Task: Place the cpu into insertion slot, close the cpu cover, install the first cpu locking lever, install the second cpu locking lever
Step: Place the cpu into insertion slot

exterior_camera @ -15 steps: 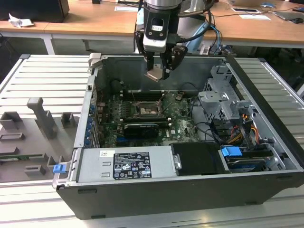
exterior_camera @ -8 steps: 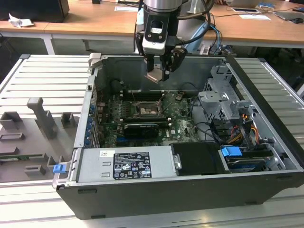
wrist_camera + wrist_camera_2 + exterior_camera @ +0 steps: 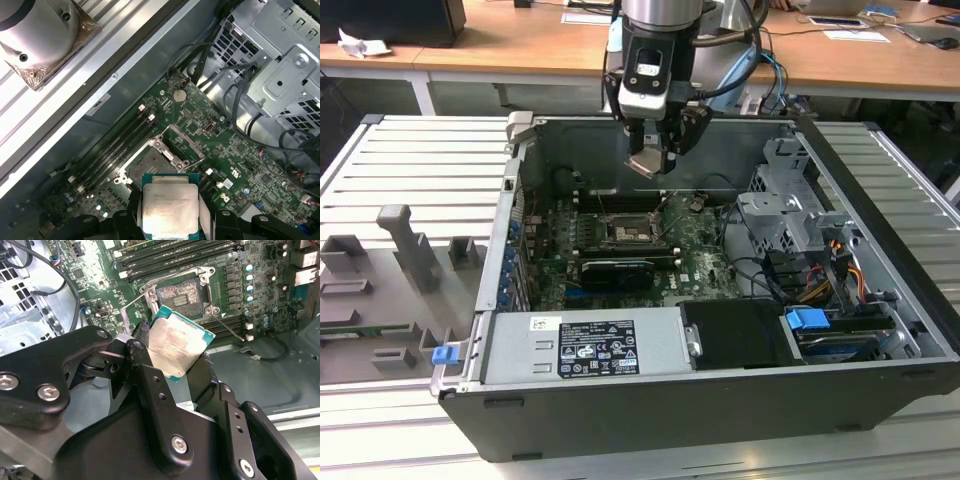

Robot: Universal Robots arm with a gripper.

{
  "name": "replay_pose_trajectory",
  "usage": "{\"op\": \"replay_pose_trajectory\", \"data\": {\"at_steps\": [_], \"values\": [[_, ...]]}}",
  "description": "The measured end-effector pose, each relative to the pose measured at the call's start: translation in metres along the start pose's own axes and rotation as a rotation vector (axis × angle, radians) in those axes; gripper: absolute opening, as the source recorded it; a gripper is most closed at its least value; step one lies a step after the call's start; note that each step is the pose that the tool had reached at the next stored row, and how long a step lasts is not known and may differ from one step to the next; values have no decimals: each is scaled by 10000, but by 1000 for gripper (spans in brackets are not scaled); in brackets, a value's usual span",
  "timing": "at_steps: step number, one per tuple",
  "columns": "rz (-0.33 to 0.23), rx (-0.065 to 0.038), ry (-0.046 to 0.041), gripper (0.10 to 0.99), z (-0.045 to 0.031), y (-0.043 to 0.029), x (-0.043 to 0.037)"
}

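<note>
My gripper [image 3: 655,160] is shut on the cpu [image 3: 645,163], a pale square chip with a green edge. It hangs above the open computer case. In both wrist views the cpu [image 3: 175,342] [image 3: 170,207] sits between the black fingers [image 3: 141,347], its metal face showing. The insertion slot [image 3: 625,232] [image 3: 181,296] [image 3: 150,162] lies uncovered on the green board, below the chip and apart from it. The cpu cover [image 3: 183,144] [image 3: 131,315] stands swung up at one side of the slot. A thin locking lever [image 3: 228,330] sticks out loose beside the socket.
Long black memory slots [image 3: 175,260] run beside the socket. A black card [image 3: 615,272] lies in front of it. A grey power supply [image 3: 570,345] fills the case's near side. A metal drive cage [image 3: 785,215] with cables is at the exterior view's right. A grey fixture tray [image 3: 400,260] lies outside.
</note>
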State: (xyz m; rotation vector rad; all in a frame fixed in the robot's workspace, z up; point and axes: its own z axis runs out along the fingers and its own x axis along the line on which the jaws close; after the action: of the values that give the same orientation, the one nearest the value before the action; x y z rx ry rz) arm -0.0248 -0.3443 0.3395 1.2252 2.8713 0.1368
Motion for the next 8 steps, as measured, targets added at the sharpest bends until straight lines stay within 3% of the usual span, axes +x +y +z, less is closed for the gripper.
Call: {"op": "replay_pose_trajectory", "data": {"at_steps": [3, 8], "values": [[169, 20, 8, 541, 41, -4, 0], [1029, 35, -35, 541, 99, -8, -1]]}}
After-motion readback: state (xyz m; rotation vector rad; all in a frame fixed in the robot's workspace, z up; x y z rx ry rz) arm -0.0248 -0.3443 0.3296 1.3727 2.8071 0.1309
